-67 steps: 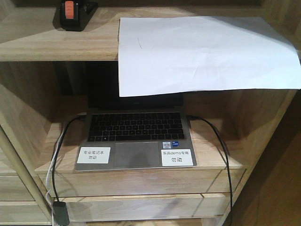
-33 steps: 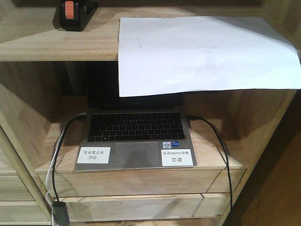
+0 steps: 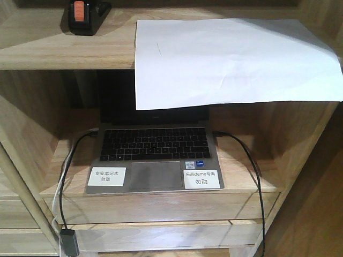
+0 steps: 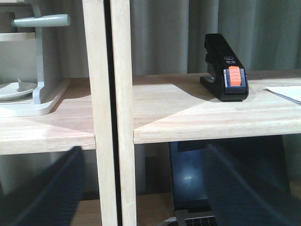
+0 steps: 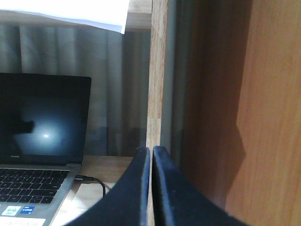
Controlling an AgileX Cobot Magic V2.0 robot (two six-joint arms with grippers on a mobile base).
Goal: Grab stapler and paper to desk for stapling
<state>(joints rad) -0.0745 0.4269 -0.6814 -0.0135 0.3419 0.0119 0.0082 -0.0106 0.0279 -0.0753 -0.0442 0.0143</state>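
The left gripper (image 4: pixel 143 155) hangs with its dark jaws spread wide and empty, below the upper light-wood shelf (image 4: pixel 188 117). The small black stapler with the orange patch (image 4: pixel 225 68) stands on that shelf, above and right of those jaws. Its long axis runs front to back, orange end forward, and this arm looks nearer. Further right, the white creased sheet of paper (image 3: pixel 230 59) overhangs the shelf edge. The right gripper (image 5: pixel 151 157), pressed closed on nothing, sits below the paper.
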